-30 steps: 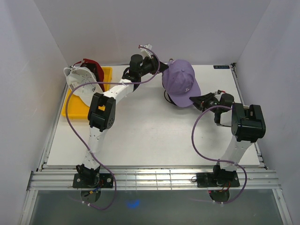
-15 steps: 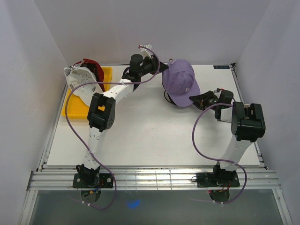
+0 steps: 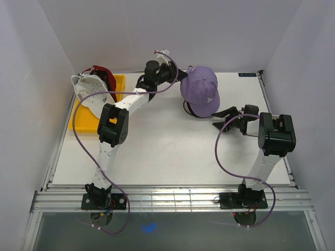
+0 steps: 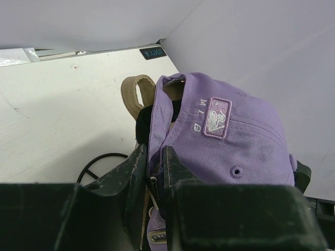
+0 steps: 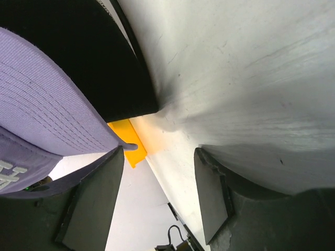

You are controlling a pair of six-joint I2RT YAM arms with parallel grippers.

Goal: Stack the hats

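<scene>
The lavender purple hat sits over the black hat at the back middle of the table; only a dark edge of the black one shows. My left gripper is shut on the purple hat's rear edge, with cloth pinched between the fingers. The black hat shows under it. My right gripper stands open just off the purple brim, with nothing between its fingers. The white hat and the dark red hat rest at the far left.
A yellow tray lies at the left edge under the white and red hats. A black cable loop lies on the table beside the caps. White walls close in the back and both sides.
My right gripper has opened, let go of the purple brim and moved down slightly. The left gripper kept its hold and place.
</scene>
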